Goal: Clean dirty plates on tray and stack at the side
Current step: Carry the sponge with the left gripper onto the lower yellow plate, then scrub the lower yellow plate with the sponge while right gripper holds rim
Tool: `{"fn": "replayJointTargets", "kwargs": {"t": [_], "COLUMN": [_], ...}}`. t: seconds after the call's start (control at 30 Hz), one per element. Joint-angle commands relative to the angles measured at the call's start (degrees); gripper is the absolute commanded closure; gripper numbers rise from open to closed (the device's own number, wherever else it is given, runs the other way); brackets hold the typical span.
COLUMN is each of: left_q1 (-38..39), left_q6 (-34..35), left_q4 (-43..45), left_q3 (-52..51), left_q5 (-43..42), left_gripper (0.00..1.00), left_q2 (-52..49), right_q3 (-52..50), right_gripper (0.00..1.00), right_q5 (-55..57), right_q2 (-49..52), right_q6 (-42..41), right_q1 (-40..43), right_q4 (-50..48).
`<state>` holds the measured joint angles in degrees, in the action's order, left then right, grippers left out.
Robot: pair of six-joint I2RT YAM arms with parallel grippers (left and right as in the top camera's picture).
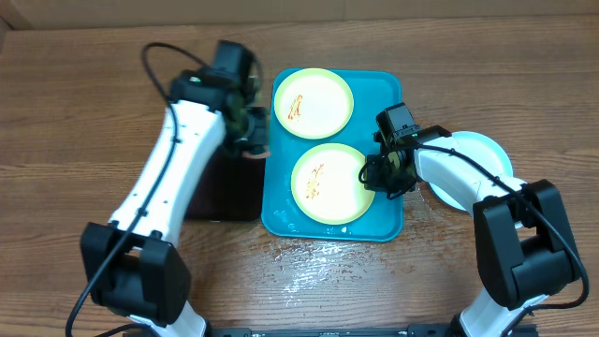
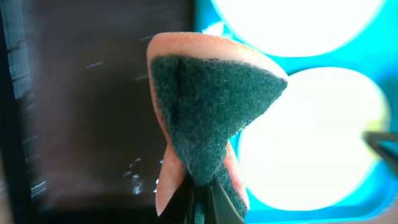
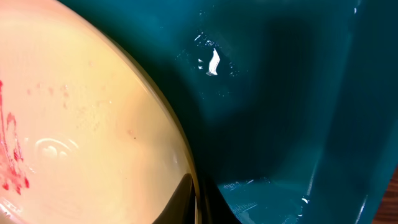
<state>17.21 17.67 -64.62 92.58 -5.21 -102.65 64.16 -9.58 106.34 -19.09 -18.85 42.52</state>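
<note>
Pinching the thin right rim of the lower plate (image 1: 323, 184) with closed right gripper (image 1: 376, 174); light, stiff, sauce-slick, so likely to slip. Clamping the soft sponge (image 2: 205, 106) with left gripper (image 2: 200, 198).

Pale plate (image 3: 81, 112) across the left, yellow-green edged, smeared with red sauce streaks (image 3: 9, 149) at the far left. Beside it, turquoise tray (image 3: 280, 106), bright wet glint (image 3: 213, 62) near the top. Bottom centre, hand (image 3: 198, 202) pinched tight on the plate's edge.
</note>
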Motion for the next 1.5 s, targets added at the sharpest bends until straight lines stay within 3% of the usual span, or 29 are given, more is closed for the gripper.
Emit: {"fn": "replayJointTargets", "kwargs": {"t": [0.0, 0.23, 0.43, 0.83, 0.97, 1.1, 1.2, 1.4, 1.47], "left_q1": [5.57, 13.99, 15.61, 14.84, 14.78, 14.71, 14.73, 14.84, 15.06], "left_q6": [4.22, 11.37, 15.21, 15.02, 11.19, 5.57, 1.14, 0.50, 0.70], "left_q4": [3.52, 11.19, 12.59, 8.15, 6.08, 6.69, 8.70, 12.04, 12.17], "left_q3": [0.79, -0.20, -0.17, 0.76, 0.61, 0.61, 0.61, 0.57, 0.57], "left_q5": [-3.78, -3.91, -6.01, 20.90, 26.58, 19.63, 5.22, -17.33, -20.59], "left_gripper": [0.96, 0.96, 0.96, 0.96, 0.96, 0.96, 0.96, 0.96, 0.96], "left_q2": [-1.20, -9.64, -17.59, -20.72, -20.83, -20.83, -20.83, -21.18, -21.42], "right_q3": [-0.42, -0.42, -0.42, -0.42, -0.42, -0.42, -0.42, -0.42, -0.42], "right_gripper": [0.96, 0.96, 0.96, 0.96, 0.96, 0.96, 0.96, 0.96, 0.96], "right_q5": [3.93, 3.93, 3.56, 2.89, 2.89, 2.91, 2.91, 2.91, 2.91], "right_q2": [0.20, 0.20, 0.20, 0.20, 0.20, 0.20, 0.20, 0.20, 0.20], "right_q6": [-0.68, -0.68, -0.66, -0.66, -0.66, -0.66, -0.66, -0.66, -0.66], "right_q1": [0.15, 0.15, 0.15, 0.15, 0.15, 0.15, 0.15, 0.15, 0.15], "right_q4": [0.22, 0.22, 0.26, 0.22, 0.22, 0.15, 0.17, 0.39, 0.50]}}
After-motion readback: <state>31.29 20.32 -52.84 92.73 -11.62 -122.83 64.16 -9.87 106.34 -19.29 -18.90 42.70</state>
